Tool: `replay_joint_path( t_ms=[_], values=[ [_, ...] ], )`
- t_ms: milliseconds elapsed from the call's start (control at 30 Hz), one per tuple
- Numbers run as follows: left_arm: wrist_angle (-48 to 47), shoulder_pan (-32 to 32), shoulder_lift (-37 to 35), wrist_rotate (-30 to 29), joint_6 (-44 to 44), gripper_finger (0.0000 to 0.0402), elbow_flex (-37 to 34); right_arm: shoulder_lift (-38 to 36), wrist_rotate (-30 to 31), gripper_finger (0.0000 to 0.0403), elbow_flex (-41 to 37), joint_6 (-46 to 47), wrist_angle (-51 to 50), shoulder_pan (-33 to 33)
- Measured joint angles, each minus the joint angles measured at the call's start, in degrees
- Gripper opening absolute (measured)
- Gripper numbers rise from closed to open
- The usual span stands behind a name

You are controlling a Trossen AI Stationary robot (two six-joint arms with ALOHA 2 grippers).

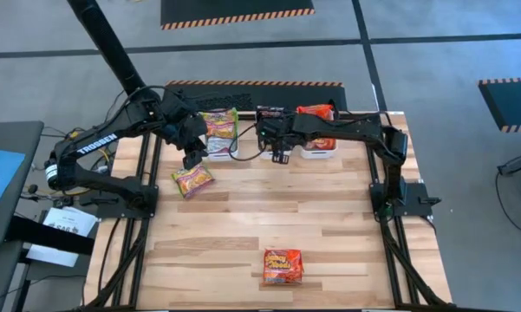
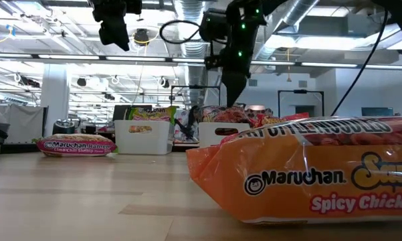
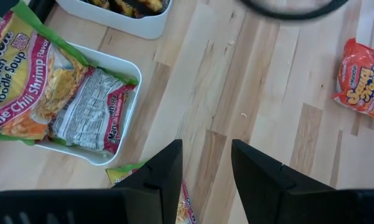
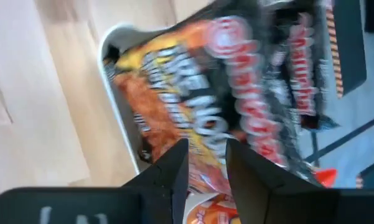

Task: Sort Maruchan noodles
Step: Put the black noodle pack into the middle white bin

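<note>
We find the sorting well advanced. Three white tubs stand in a row at the far edge of the worktop (image 1: 347, 217). The green-edged packets fill the tub (image 1: 218, 154) just beside the left end effector (image 1: 193, 159), the black packets (image 1: 270, 113) lie in the middle tub directly under the right end effector (image 1: 281, 157), and the red-orange packets (image 1: 315, 113) sit in the tub just beyond it.

Two packets remain loose: a green-edged packet (image 1: 192, 180) just below the left end effector, and a Spicy Chicken packet (image 1: 283, 266) well apart from both, near the front edge.

The left end effector hovers with its fingers apart, empty. The right one's fingers stand slightly apart over the black packets, gripping nothing that we can see.

The count per tub is hidden by overlap; the right wrist view is blurred, so that release appears complete, not certain.
</note>
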Motion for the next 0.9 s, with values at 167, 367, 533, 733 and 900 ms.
replay_joint_path(
  t_ms=[167, 367, 533, 733, 900],
  values=[
    [0.0, 0.0, 0.0, 0.0, 0.0, 0.0122, 0.0, 0.0, -4.2, 0.0131, 5.5, 6.4, -5.1, -0.6],
    [0.0, 0.0, 0.0, -1.4, 0.0, 0.0122, 0.0, 0.3, -16.8, 0.0127, 5.7, 11.2, -4.6, -3.2],
    [-0.1, 0.0, 0.0, -1.4, 0.1, 0.0122, 0.0, 3.3, -20.8, 0.0127, 5.6, 11.6, -5.8, -5.3],
    [-0.1, 0.0, 0.0, -1.4, 0.1, 0.0122, 0.0, 7.2, -21.5, 0.0127, 5.8, 12.0, -6.9, -6.1],
    [-0.1, 0.0, 0.0, -1.5, 0.2, 0.0122, 0.0, 8.6, -20.9, 0.0127, 5.9, 12.6, -6.2, -6.1]
  ],
)
